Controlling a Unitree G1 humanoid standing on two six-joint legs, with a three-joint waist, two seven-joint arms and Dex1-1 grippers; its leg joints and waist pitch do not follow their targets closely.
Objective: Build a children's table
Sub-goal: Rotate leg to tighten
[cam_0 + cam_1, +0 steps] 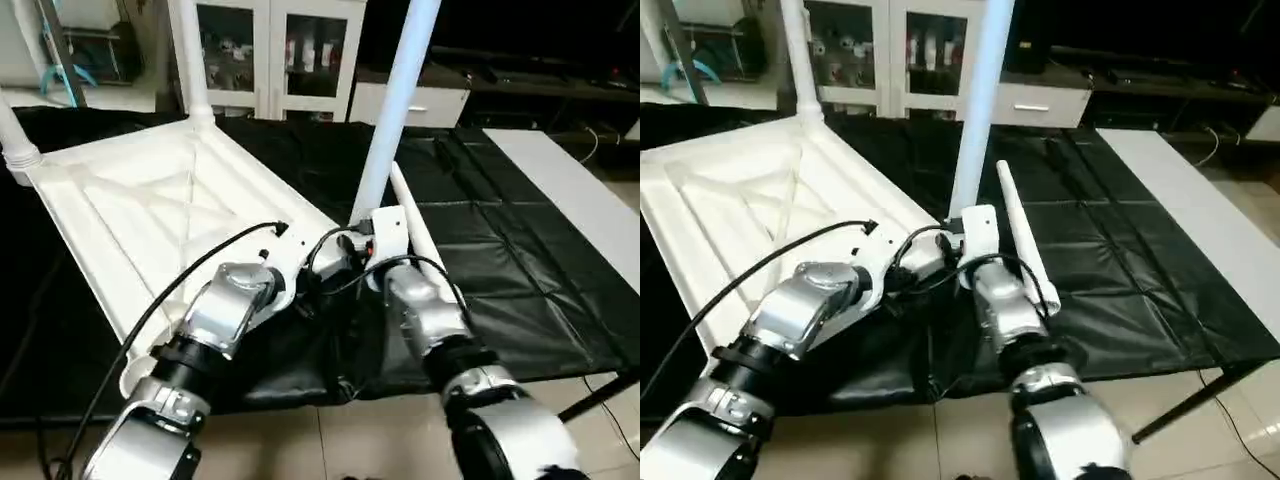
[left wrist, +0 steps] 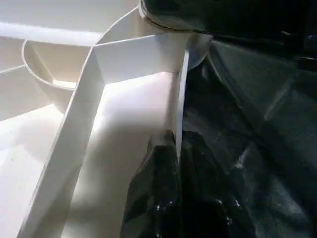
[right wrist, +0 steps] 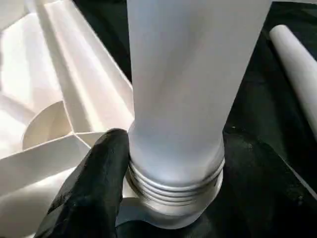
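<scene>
A: Where is the tabletop (image 1: 150,215) found?

B: It is laid upside down on the black sheet (image 1: 500,260), at the left of the scene, its ribbed underside turned up. Legs are seen standing in its far corner (image 1: 190,60) and far-left corner (image 1: 15,140).

A: And the left gripper (image 2: 171,163)?

B: It is clenched on the tabletop's rim wall at the near-right corner; in the left wrist view one black finger is seen on each side of the thin white wall.

A: What is held by the right gripper (image 3: 163,193)?

B: The upright leg (image 1: 395,110) at that same corner is grasped low down. In the right wrist view a black finger (image 3: 94,188) is pressed against the tube just at its threaded end (image 3: 173,183), which is set at the round corner socket.

A: Is anything else noted nearby?

B: A loose leg (image 1: 420,235) is seen lying on the sheet just to the right of the right gripper, pointing away towards the far side.
</scene>
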